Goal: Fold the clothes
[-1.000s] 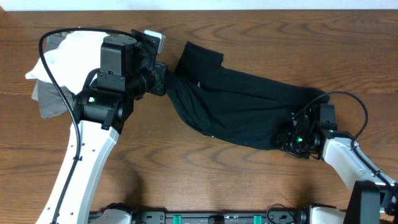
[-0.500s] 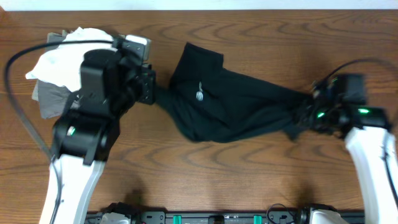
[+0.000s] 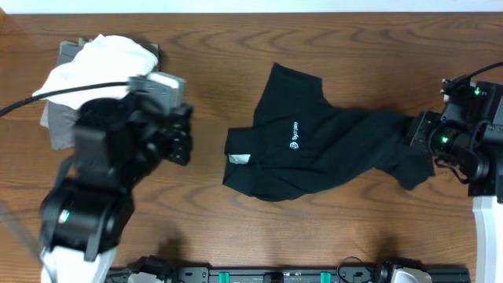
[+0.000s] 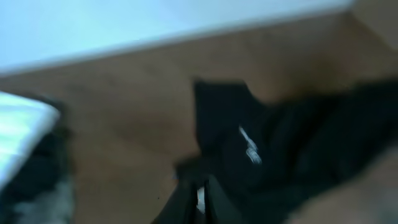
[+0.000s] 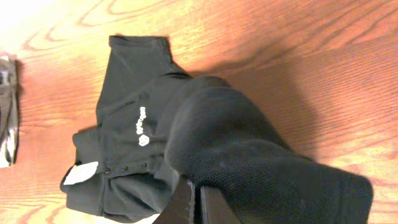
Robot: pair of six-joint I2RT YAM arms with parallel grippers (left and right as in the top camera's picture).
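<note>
Overhead, change: a second ago the black shirt (image 3: 314,153) hung stretched between both arms. Now its collar end lies free on the table (image 3: 236,47), and the whole garment has shifted toward the right side.
Overhead, left gripper (image 3: 185,140): it has let go and pulled back. Its jaws are together on nothing, and bare wood shows between it and the collar.
Overhead, right gripper (image 3: 416,135): clamped on the far end of the fabric, which bunches toward it. This arm has moved up along the table's right edge.
Overhead, shirt position: mid-table, front up, with the logo (image 3: 294,135) and neck label (image 3: 240,158) showing. It is rumpled, not flat.
Overhead, meaning: my judgement is that no fold has been made. The cloth has only been laid down and likely needs spreading first.
Overhead, count: one black shirt, one white garment (image 3: 94,63), one grey garment (image 3: 59,130) under it, two grippers.
Left wrist, view: badly blurred. The left gripper (image 4: 198,199) shows as dark fingers close together at the bottom edge.
Left wrist, shirt: the black shirt (image 4: 286,149) lies beyond, with one logo (image 4: 250,146) as a white smear. I cannot tell contact here.
Right wrist, grip: the right gripper (image 5: 196,205) is closed, with fabric mounded over it.
Right wrist, count: one black shirt (image 5: 205,124), one logo (image 5: 142,127), one neck label (image 5: 81,173).
</note>
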